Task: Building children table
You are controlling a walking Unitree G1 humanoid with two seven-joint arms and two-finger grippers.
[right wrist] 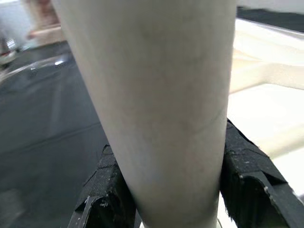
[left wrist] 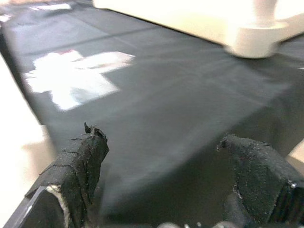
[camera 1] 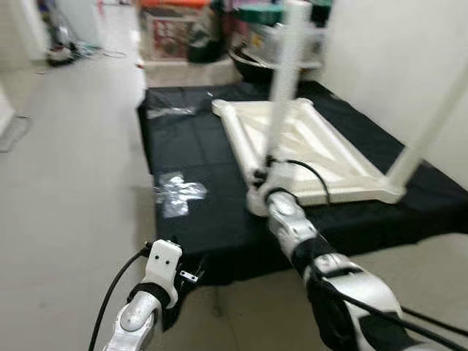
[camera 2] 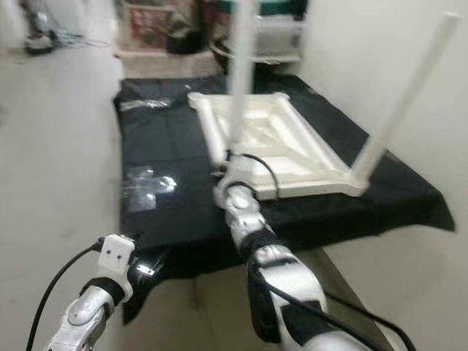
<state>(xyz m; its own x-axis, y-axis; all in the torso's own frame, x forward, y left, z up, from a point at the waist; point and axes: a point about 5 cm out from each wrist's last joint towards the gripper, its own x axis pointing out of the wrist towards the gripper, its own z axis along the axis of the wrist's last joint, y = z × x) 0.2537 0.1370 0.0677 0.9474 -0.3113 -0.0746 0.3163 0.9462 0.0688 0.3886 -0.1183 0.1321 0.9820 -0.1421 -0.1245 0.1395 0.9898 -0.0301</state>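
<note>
A white children's tabletop [camera 1: 307,150] lies upside down on a black cloth [camera 1: 212,219] spread over a table. One white leg [camera 1: 287,80] stands upright at its near left corner, and my right gripper [camera 1: 265,170] is shut on that leg [right wrist: 156,114] low down, the black pads [right wrist: 107,190] pressing both sides. A second leg [camera 1: 431,124] rises from the near right corner. My left gripper [left wrist: 166,175] hovers open over the cloth's near edge, nothing between its fingers [left wrist: 76,166].
Clear plastic wrapping [camera 1: 178,191] lies on the cloth left of the tabletop, another piece [camera 1: 170,112] further back. Boxes and a dark bowl-shaped thing [camera 1: 252,62] crowd the far end. A white wall [camera 1: 395,66] runs along the right; bare pale floor [camera 1: 73,161] stretches left.
</note>
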